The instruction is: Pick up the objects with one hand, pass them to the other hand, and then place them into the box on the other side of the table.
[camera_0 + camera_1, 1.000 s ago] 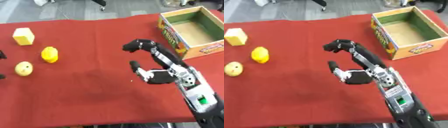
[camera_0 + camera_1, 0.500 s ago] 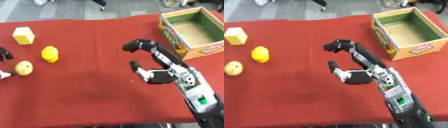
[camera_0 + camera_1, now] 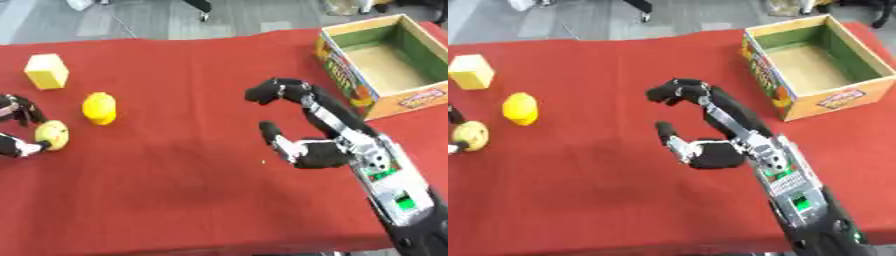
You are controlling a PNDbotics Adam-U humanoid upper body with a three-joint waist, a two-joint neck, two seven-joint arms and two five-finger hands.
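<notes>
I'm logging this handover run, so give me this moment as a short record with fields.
left hand: at the table's left edge, fingers curled around the round yellow fruit
right hand: mid-table, curled, holding nothing
lemon: on the red cloth, untouched
yellow block: far left, untouched
box: far right corner, nothing inside
</notes>
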